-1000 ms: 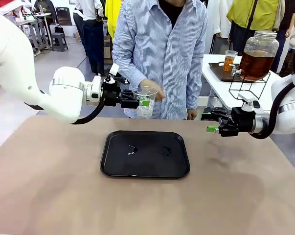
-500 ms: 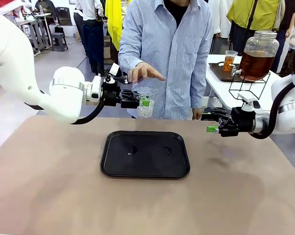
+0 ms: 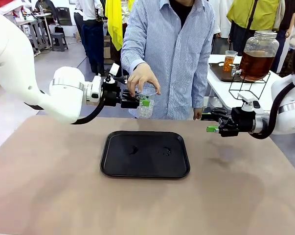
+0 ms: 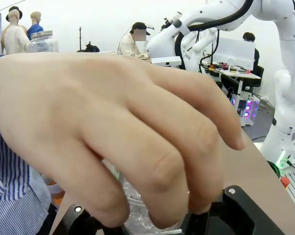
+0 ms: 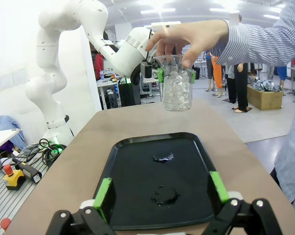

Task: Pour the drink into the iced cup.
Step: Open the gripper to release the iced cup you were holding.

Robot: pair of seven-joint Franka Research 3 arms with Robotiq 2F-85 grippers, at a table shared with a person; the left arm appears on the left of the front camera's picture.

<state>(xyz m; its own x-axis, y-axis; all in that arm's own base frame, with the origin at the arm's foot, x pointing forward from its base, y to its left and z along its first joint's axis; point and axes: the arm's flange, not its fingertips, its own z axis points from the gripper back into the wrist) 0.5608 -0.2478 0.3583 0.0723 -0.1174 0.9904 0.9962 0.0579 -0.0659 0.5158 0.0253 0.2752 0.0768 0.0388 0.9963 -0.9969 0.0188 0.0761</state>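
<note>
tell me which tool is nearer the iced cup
Left. The left tool is shut on the iced cup, held above the tray's far edge. The right tool hangs open, well off to the cup's side.

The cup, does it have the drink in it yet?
Not yet. Done: the cup has ice and the left gripper is shut on it above the tray. In hand: a person's hand grips its rim. Left: pouring; the right gripper is open and empty.

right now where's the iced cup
In the front view the iced cup is held above the table's far edge, left of centre, in the left hand, with the person's hand gripping its rim.
</note>
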